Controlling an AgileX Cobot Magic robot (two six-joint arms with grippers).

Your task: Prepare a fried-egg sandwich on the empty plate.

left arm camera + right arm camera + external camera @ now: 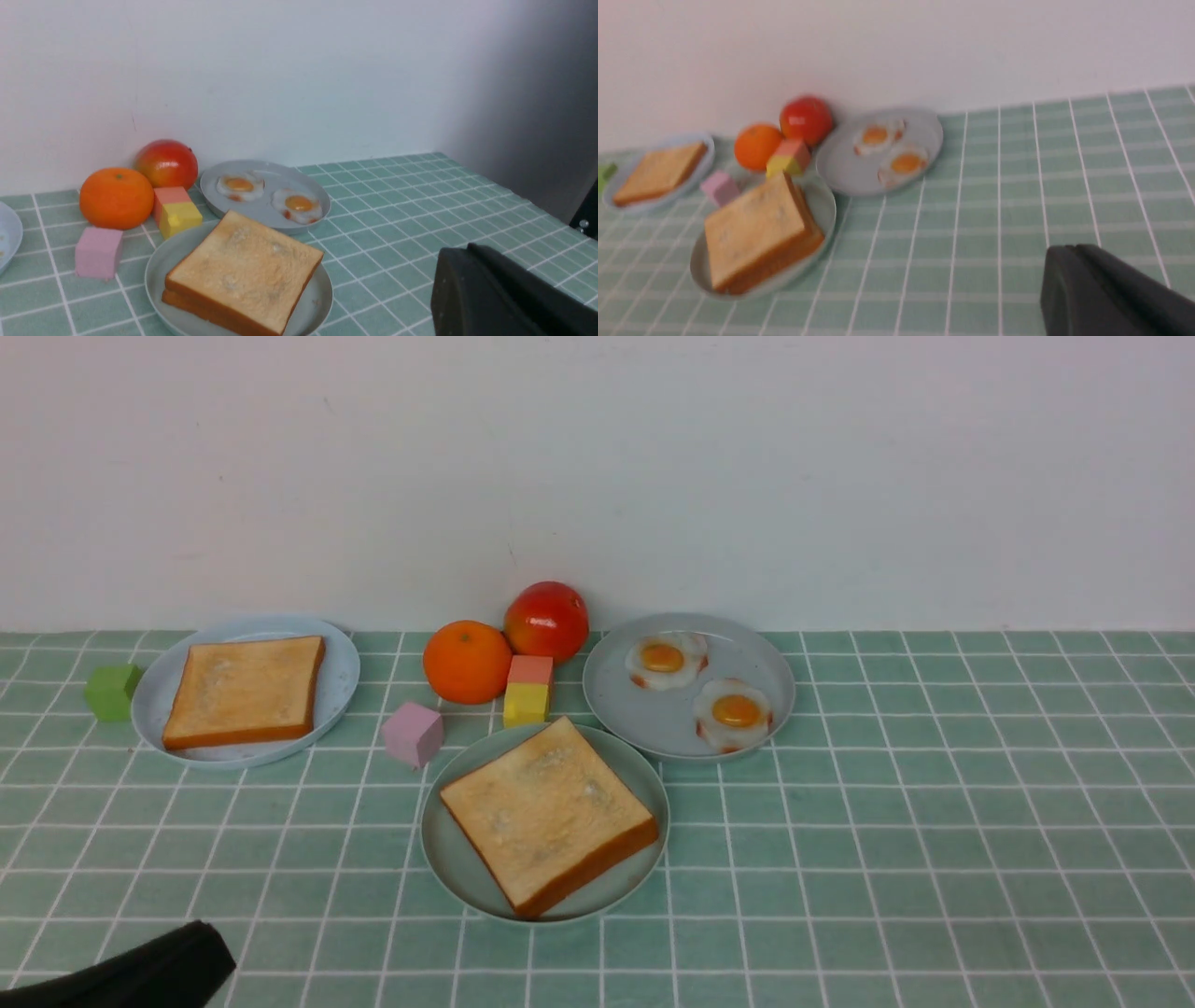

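The mint-green plate (446, 845) sits in the middle near the front with two toast slices stacked on it; no egg is on it. A third toast slice (245, 691) lies on the pale blue plate (341, 677) at the back left. Two fried eggs (665, 659) (735, 711) lie on the grey plate (653, 719) at the back right. My left gripper (210, 943) is raised at the front left, shut and empty; it also shows in the left wrist view (460, 249). My right gripper (1069, 247) is shut and empty, out of the front view.
An orange (467, 661) and a red apple (547, 620) stand by the wall behind the green plate. A stacked pink-and-yellow block (528, 691) and a pink cube (413, 734) lie just behind it. A green cube (113, 692) sits left of the blue plate.
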